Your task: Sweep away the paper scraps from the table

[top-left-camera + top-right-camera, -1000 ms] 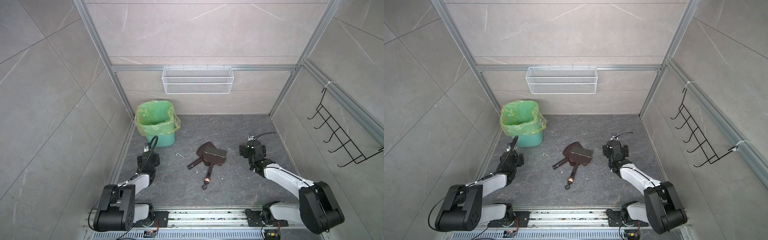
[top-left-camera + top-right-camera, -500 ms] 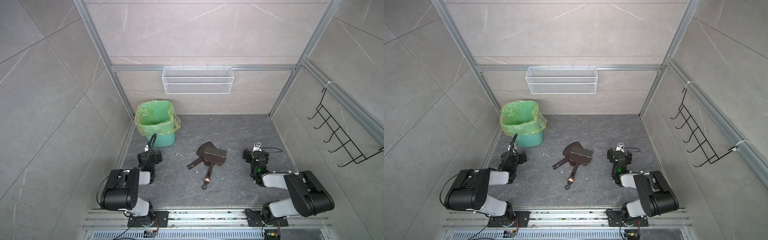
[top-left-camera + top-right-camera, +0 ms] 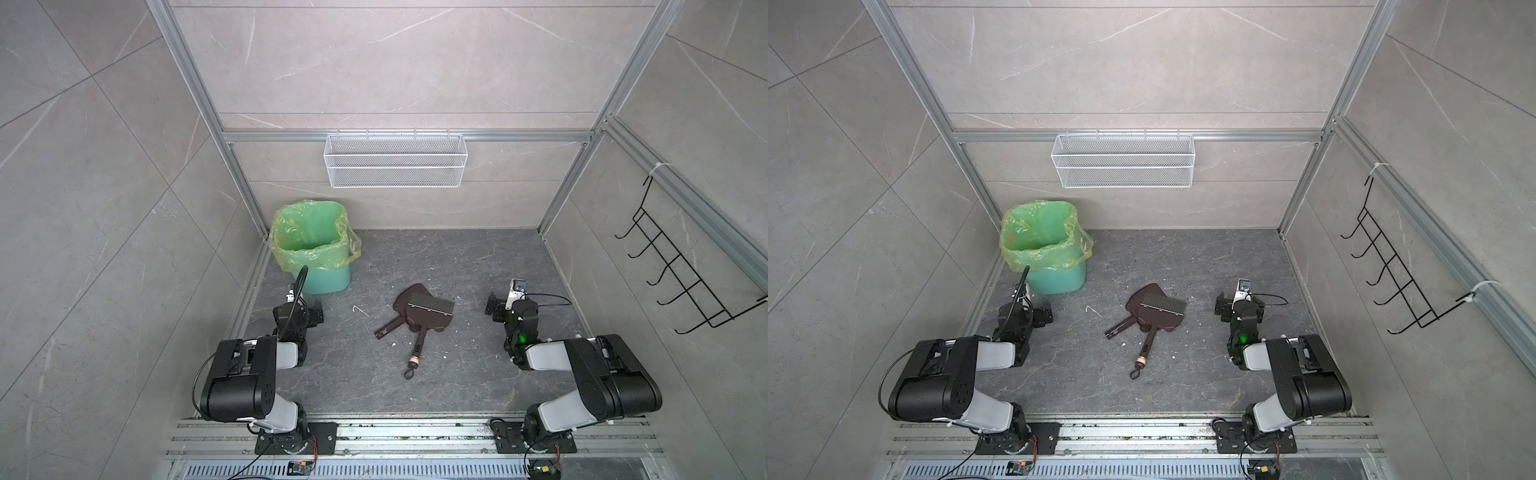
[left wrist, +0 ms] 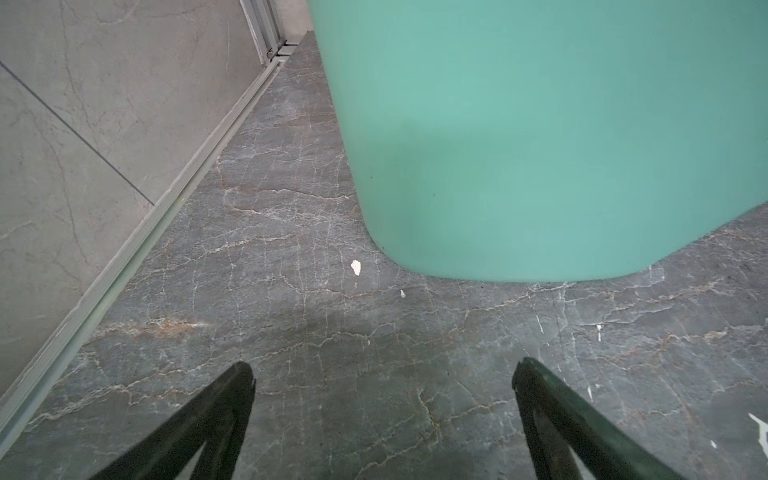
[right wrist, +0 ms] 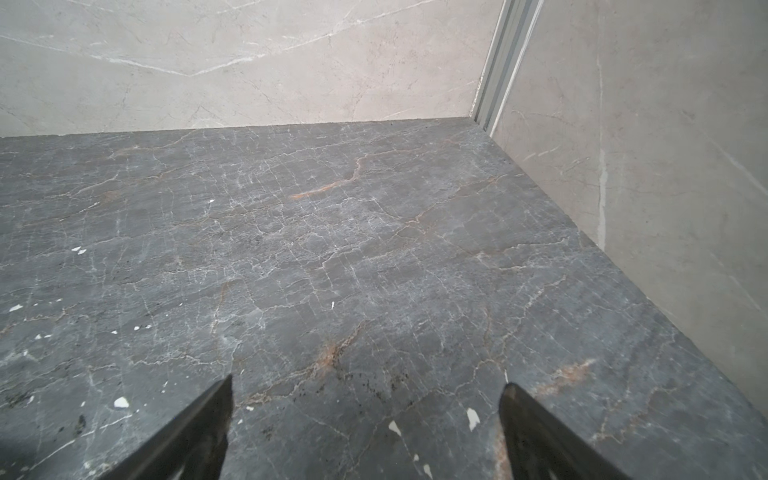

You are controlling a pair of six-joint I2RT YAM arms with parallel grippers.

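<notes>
Brown brush (image 3: pixel 428 320) lies on the table (image 3: pixel 457 266) with its head over the pan (image 3: pixel 405 296). Its long handle runs from the head back toward the robot's side, leaning a little left. The pan's handle splays off to the left of the brush's. No coloured scraps show anywhere round the brush in both top views or either wrist view, but white scraps still lie round it to sweep, and the sweeping is not done. Some scraps may be in the bin (image 3: pixel 328 280), which stands beyond the brush and to its left, but the liner hides the bottom and I cannot confirm it. Only white scraps (image 3: pixel 357 309) dot the stone near the brush.

Left of the brush, the left gripper (image 4: pixel 382 374) faces the bin wall, jaws spread wide and empty. Right of the brush, the right gripper (image 5: pixel 365 386) has its jaws equally spread and holds nothing. It looks the nearer of the two to the brush head.

Count: one brush, one pan, one bin, two grippers, no coloured scraps on view, and a scatter of white scraps too small to number.
</notes>
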